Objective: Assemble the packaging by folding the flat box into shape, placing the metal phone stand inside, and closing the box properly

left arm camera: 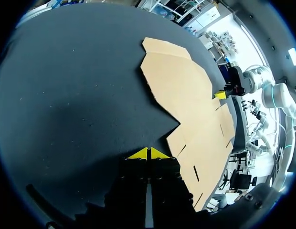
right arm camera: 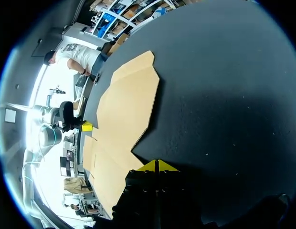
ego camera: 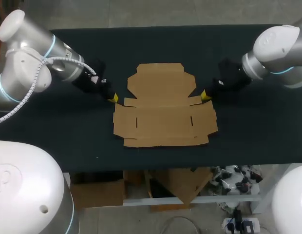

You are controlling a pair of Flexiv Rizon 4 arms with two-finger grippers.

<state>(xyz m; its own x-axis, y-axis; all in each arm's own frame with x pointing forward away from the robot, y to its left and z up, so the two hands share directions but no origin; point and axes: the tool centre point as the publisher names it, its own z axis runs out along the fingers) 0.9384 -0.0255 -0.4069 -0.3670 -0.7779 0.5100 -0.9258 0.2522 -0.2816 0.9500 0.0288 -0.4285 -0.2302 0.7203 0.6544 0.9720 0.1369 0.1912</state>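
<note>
- Left arm (ego camera: 39,53): comes in from the left side and slopes down toward the box's left edge, low over the surface (ego camera: 53,141).
- Left end effector (ego camera: 112,99): yellow tips pressed together with nothing between them. It sits just beside the notch where the box's left side flap meets the rear panel. Whether it touches the cardboard cannot be told. With the tips together it looks set to push or lift a flap, not to pinch one.
- Box (ego camera: 163,108): a cardboard blank, unfolded and lying flat in the middle of the surface. The wide lid panel points away from the robot, side flaps spread to either hand, and slots are cut near both ends. No wall is raised yet, so folding appears not to have started.
- Right end effector (ego camera: 205,94): tips likewise pressed together and holding nothing. It stands just beside the matching notch on the box's right edge, mirroring its partner, probably so both sides can be worked at once.
- Right arm (ego camera: 275,48): comes in from the right side, angled down toward the box.
- Phone stand: not in view in any picture.
</note>
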